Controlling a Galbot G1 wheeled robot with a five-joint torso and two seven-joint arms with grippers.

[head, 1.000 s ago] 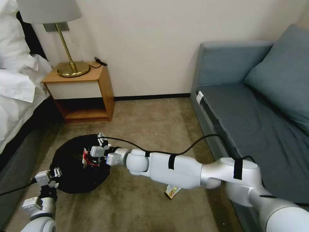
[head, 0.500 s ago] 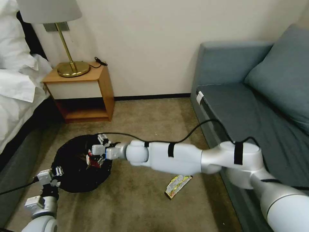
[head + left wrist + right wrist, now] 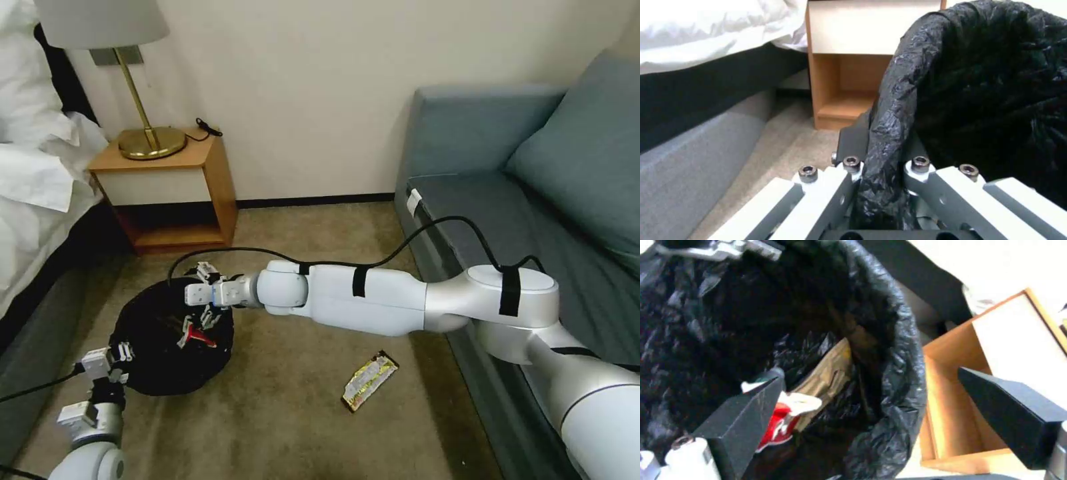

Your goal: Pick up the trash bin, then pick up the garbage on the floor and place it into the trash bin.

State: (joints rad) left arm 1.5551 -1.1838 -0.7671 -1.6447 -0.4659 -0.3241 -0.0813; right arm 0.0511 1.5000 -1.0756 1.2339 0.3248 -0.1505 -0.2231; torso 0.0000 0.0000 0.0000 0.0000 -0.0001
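Bin (image 3: 143, 360) black-lined, red-and-white wrapper (image 3: 198, 333) inside.

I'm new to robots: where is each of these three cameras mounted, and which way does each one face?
Head view: on the head, looking down at carpet, trash bin, gold-and-black wrapper; both arms show.
Left wrist view: on the left wrist, facing the nightstand; left end effector shut on the bin's rim.
Right wrist view: on the right wrist, looking into the bin; open right end effector above the red-and-white wrapper.
All three share the bin.

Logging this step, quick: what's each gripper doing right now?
Left gripper: shut on the trash bin rim.
Right gripper: open above the bin, holding nothing.
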